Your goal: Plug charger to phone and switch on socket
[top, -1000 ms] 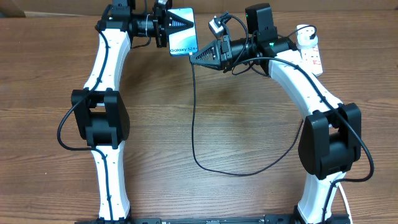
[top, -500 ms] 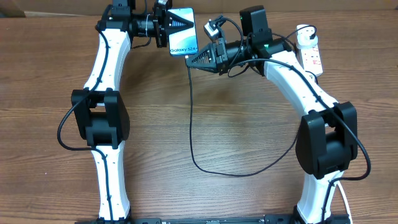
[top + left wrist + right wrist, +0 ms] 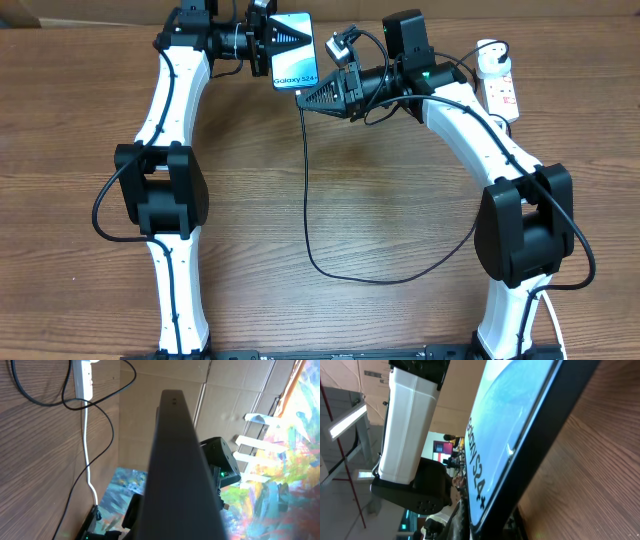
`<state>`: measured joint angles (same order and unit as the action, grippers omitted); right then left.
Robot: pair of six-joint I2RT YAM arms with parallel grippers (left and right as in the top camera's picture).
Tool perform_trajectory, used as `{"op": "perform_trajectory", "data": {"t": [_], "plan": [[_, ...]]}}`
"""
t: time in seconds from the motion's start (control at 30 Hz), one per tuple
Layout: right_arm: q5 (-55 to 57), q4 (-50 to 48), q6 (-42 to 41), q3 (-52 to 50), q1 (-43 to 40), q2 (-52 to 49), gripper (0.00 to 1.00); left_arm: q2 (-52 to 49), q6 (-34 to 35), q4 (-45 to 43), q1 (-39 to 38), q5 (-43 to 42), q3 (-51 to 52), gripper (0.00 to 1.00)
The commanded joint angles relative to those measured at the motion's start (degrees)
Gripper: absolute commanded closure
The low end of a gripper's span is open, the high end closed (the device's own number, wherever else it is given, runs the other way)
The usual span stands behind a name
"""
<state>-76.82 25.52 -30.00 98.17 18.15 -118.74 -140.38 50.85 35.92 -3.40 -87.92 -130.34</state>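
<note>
Phone: slim black-edged smartphone (image 3: 300, 62) with a lit pale-blue screen is lying at the upper middle of the overhead frame, its "Galaxy S24" lettering showing near the lower end.
Left tool: left tool (image 3: 280, 40) is pressing together on the phone's left part and gripping it. In the left wrist view the phone is appearing as a dark edge-on bar (image 3: 180, 470) down the middle.
Right tool: right tool (image 3: 305, 97) is closing on the connector end of the charger, its tip sitting just beside the phone's lower edge. Whether the connector is seated in the phone is not showing.
Charger: long thin black cable (image 3: 306, 180) is dropping from the right tool's tip, looping across the brown wooden tabletop (image 3: 380, 200) at lower centre and rising toward the right arm.
Socket: white elongated power strip (image 3: 503, 88) with small red switches is lying at the upper right, partly behind the right arm, with a round white plug adapter (image 3: 490, 47) sitting at its upper end.
Left wrist view: power strip (image 3: 82, 375) is showing at upper left, its thick white cord (image 3: 87, 455) trailing downward.
Right wrist view: phone screen (image 3: 510, 425) is filling the centre, with tabletop (image 3: 605, 475) at right.
</note>
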Motion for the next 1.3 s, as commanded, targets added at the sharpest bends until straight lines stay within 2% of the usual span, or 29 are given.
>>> {"op": "perform_trajectory", "data": {"t": [0.0,1.27], "plan": [[0.24,-0.2,0.15,0.13,0.24,-0.66,0.96,1.7,-1.14,-0.39,-0.55,-2.6,-1.75,0.96],[-1.75,-0.59,-0.24,0.13,0.11,-0.66,0.96,1.7,-4.57,-0.42,-1.77,-2.6,-1.75,0.96]]}}
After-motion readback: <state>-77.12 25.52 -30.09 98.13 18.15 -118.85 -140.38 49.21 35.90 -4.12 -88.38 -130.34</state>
